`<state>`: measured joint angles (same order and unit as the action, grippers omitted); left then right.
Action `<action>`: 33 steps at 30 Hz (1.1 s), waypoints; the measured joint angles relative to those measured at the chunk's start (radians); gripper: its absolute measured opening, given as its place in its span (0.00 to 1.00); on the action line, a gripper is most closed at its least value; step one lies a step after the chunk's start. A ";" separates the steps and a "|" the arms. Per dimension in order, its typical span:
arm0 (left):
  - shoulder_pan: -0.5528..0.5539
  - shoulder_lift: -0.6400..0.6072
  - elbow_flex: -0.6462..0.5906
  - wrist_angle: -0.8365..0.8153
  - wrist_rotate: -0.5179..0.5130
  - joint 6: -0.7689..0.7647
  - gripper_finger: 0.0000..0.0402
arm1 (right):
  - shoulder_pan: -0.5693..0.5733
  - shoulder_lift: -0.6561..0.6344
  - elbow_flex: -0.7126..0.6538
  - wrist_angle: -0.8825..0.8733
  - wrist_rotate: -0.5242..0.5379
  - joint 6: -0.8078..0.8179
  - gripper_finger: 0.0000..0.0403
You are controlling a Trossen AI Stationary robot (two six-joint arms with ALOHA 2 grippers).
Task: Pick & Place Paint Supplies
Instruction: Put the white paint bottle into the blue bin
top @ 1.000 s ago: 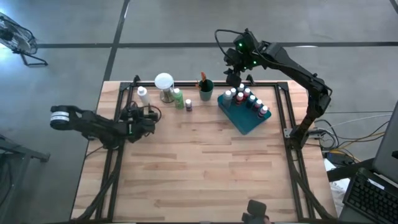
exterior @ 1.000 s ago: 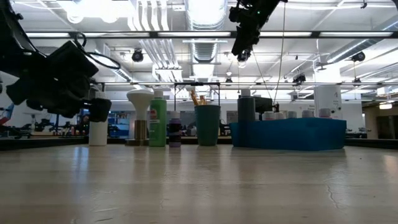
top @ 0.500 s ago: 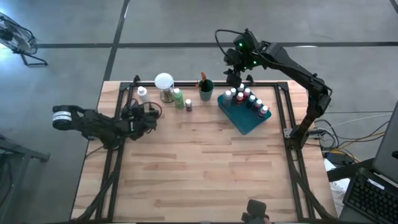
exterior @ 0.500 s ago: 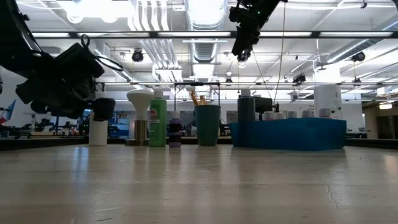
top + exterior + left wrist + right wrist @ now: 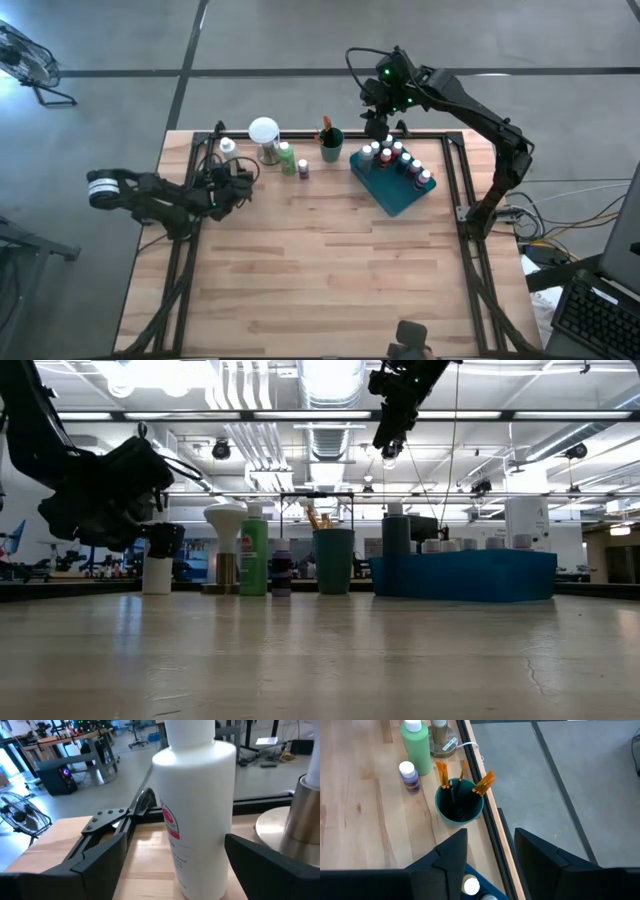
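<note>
**A:** Your left claw (image 5: pixel 238 180) sits low over the desk (image 5: pixel 330 270) at its left rear, fingers (image 5: pixel 95 857) spread wide, and the white bottle (image 5: pixel 197 805) stands upright right in front of them, framed by the gap. Nothing is gripped yet.

**B:** And your right claw (image 5: pixel 375 122)?

**A:** It hangs high above the rear edge, over the teal tray (image 5: pixel 395 195) and the brush cup (image 5: pixel 331 145). Its fingers (image 5: pixel 445 862) stand apart with empty air between them, so you are holding nothing there either.

**B:** Where are your paint supplies?

**A:** Look along the back of the desk. The white bottle (image 5: pixel 229 149) is farthest left, then the round white-topped object (image 5: pixel 264 131) on its metal base, then a green bottle (image 5: pixel 286 156), then a small purple bottle (image 5: pixel 302 169) just beside it. The teal cup holds orange-tipped brushes (image 5: pixel 482 782) standing on end.

**B:** And the tray?

**A:** It lies angled at the right rear, and you can see a cluster of white-capped small bottles (image 5: pixel 395 160) packed upright inside, some red, some dark. From the low view they show as a row of caps above the tray's wall (image 5: pixel 465 575).

**B:** Anything touching?

**A:** The green and purple bottles stand close together; whether they touch, you cannot tell.
</note>
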<state>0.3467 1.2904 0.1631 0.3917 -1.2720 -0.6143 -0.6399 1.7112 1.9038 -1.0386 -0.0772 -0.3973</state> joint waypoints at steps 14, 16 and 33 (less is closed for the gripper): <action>0.021 0.009 0.000 0.078 -0.041 0.038 0.85 | 0.000 -0.001 0.000 0.002 0.000 0.000 0.33; 0.027 0.010 0.000 0.090 -0.047 0.041 0.85 | 0.000 -0.001 0.000 0.003 0.000 0.000 0.33; 0.142 0.203 0.029 0.316 0.021 0.171 0.85 | 0.000 -0.001 0.000 0.002 0.000 0.001 0.44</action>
<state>0.4884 1.4929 0.1916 0.7076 -1.2508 -0.4435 -0.6399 1.7103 1.9038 -1.0370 -0.0776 -0.3962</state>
